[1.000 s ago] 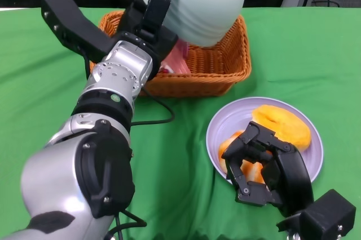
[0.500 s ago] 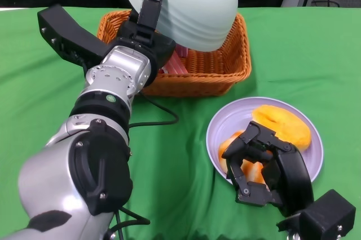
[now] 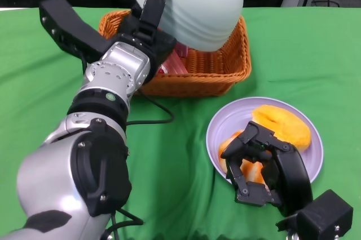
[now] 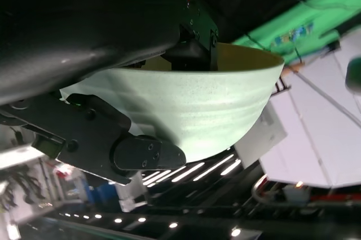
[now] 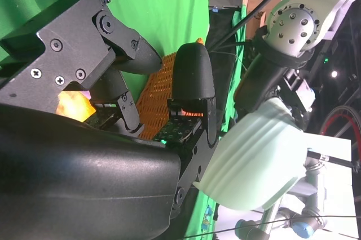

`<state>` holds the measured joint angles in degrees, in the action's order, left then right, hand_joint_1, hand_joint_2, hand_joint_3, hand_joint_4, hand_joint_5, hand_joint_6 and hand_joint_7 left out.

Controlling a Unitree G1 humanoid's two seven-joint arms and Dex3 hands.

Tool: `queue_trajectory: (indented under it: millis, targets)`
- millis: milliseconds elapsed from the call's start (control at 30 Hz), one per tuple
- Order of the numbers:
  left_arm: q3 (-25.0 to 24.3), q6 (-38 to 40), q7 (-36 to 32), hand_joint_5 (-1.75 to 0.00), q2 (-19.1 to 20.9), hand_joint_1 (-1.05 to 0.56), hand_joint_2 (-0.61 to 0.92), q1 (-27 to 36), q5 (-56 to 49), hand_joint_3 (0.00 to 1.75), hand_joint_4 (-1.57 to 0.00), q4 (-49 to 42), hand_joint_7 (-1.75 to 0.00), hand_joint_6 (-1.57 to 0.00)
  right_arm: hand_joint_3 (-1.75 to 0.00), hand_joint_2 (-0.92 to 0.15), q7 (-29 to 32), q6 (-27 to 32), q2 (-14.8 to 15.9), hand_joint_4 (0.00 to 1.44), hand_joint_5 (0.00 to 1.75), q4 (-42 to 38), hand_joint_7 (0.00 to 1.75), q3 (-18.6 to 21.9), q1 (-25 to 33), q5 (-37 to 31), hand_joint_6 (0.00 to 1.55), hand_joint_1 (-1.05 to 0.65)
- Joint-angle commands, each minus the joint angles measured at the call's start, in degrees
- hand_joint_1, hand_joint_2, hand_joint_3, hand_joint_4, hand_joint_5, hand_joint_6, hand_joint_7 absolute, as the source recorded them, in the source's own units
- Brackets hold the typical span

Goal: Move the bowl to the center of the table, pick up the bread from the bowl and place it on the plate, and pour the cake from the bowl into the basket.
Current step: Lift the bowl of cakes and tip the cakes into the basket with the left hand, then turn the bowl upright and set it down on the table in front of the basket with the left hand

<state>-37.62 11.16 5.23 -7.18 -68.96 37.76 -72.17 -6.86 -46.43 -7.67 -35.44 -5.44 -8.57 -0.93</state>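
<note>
Nearest, at five o'clock in the head view, the right hand (image 3: 260, 168) hovers over the near side of the plate (image 3: 312, 164), fingers curled but apart, gripping nothing. The bread (image 3: 282, 124) lies on the plate just beyond the fingertips, toward one o'clock. Farther off, at twelve o'clock, the left hand (image 3: 148, 23) grips the bowl (image 3: 194, 3) by its rim, tipped mouth-down over the basket (image 3: 211, 68). The pink cake (image 3: 176, 62) rests inside the basket beneath the bowl.
</note>
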Motion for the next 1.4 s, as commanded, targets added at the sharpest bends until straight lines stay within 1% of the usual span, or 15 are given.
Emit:
queue_trajectory:
  millis: [33, 133, 200, 233, 267, 367, 567, 633, 733, 800, 900, 1000, 1133, 1267, 1400]
  targets:
    - [2.9, -1.3, 5.1, -1.75, 1.4, -0.26, 0.92, -2.2, -2.3, 0.36, -0.67, 2.2, -1.63, -0.53, -1.21, -0.44, -0.8, 0.7, 0.2, 0.79, 1.71, 0.7, 1.40, 0.4, 0.2, 1.6, 0.69, -0.03]
    - [7.5, -5.1, 8.4, -1.75, 1.7, -0.17, 0.92, -1.5, -6.8, 0.43, -0.69, 3.8, -1.64, -0.55, -1.20, -0.44, -0.6, 0.0, 0.3, 0.79, 1.70, 0.4, 1.40, 0.5, 0.1, 1.3, 0.70, -0.03]
    - [10.0, -7.6, 11.2, -1.75, 2.0, -0.13, 0.86, -0.7, -9.4, 0.57, -0.70, 4.7, -1.65, -0.57, -1.21, -0.44, -0.8, 0.0, 0.4, 0.78, 1.70, 0.4, 1.41, 0.4, 0.0, 1.4, 0.69, -0.03]
    - [11.1, -8.7, 12.9, -1.75, 2.2, -0.12, 0.78, -0.4, -10.4, 0.76, -0.71, 5.1, -1.61, -0.64, -1.21, -0.44, -1.0, -0.1, 0.5, 0.79, 1.71, 0.2, 1.41, 0.5, 0.0, 1.5, 0.69, -0.03]
    - [12.2, -9.8, 14.3, -1.75, 2.5, -0.13, 0.74, 0.0, -11.5, 0.85, -0.72, 5.5, -1.60, -0.66, -1.21, -0.44, -1.2, 0.0, 0.5, 0.79, 1.71, 0.3, 1.41, 0.5, 0.0, 1.6, 0.69, -0.03]
    - [15.1, -13.0, 17.2, -1.75, 3.5, -0.13, 0.61, 0.8, -14.4, 1.01, -0.75, 6.9, -1.53, -0.77, -1.17, -0.45, -0.9, 0.1, 0.5, 0.79, 1.71, 0.2, 1.42, 0.6, 0.0, 1.3, 0.69, -0.04]
    - [21.2, -19.3, 22.0, -1.75, 6.3, -0.16, 0.58, 3.1, -20.6, 1.02, -0.77, 10.5, -1.54, -0.76, -1.13, -0.48, -1.1, 0.6, 0.5, 0.78, 1.72, 0.3, 1.41, 0.8, -0.2, 1.6, 0.69, -0.05]
    - [23.5, -23.4, 23.8, -1.75, 7.6, -0.20, 0.61, 4.8, -23.1, 0.98, -0.75, 12.2, -1.57, -0.70, -1.15, -0.48, -1.2, 0.3, 0.6, 0.78, 1.72, 0.0, 1.41, 0.8, -0.3, 1.7, 0.68, -0.04]
    - [27.3, -34.3, 25.9, -1.75, 10.3, -0.23, 0.71, 7.8, -28.0, 0.83, -0.70, 13.8, -1.62, -0.59, -1.15, -0.48, -1.8, -0.1, 0.8, 0.78, 1.71, -0.4, 1.41, 0.9, -0.7, 2.0, 0.68, -0.04]
    - [29.4, -40.6, 24.7, -1.75, 12.1, -0.26, 0.76, 9.4, -31.6, 0.73, -0.70, 14.3, -1.62, -0.57, -1.15, -0.48, -2.2, -0.1, 0.9, 0.78, 1.70, -0.5, 1.41, 1.1, -0.8, 2.5, 0.68, -0.03]
    - [31.2, -48.6, 23.8, -1.75, 14.4, -0.23, 0.78, 11.3, -34.8, 0.72, -0.74, 14.2, -1.56, -0.60, -1.15, -0.49, -2.3, 0.1, 1.0, 0.79, 1.70, -0.3, 1.41, 1.3, -0.8, 2.6, 0.68, -0.03]
    - [33.0, -57.7, 21.3, -1.75, 17.4, -0.24, 0.85, 13.5, -39.0, 0.60, -0.75, 13.7, -1.46, -0.65, -1.14, -0.48, -1.3, -0.2, 1.4, 0.79, 1.69, -0.1, 1.42, 1.6, -0.8, 1.4, 0.68, -0.05]
    - [34.9, -66.0, 15.9, -1.75, 20.4, -0.23, 0.91, 15.6, -44.6, 0.50, -0.73, 12.7, -1.54, -0.62, -1.14, -0.49, -1.4, 0.2, 1.4, 0.78, 1.70, 0.3, 1.44, 1.7, -0.6, 1.8, 0.67, -0.05]
    - [36.5, -74.1, 9.0, -1.75, 22.8, -0.19, 0.78, 17.9, -50.5, 0.69, -0.73, 12.1, -1.39, -0.68, -1.20, -0.46, -0.8, -0.2, 1.4, 0.79, 1.72, 0.3, 1.46, 1.8, -0.7, 1.2, 0.67, -0.04]
    - [38.6, -80.6, -4.3, -1.75, 25.7, -0.16, 0.70, 19.5, -62.2, 0.83, -0.69, 12.1, -1.34, -0.68, -1.23, -0.44, -0.9, -0.3, 1.2, 0.77, 1.74, 0.1, 1.48, 2.0, -0.8, 1.7, 0.67, -0.03]
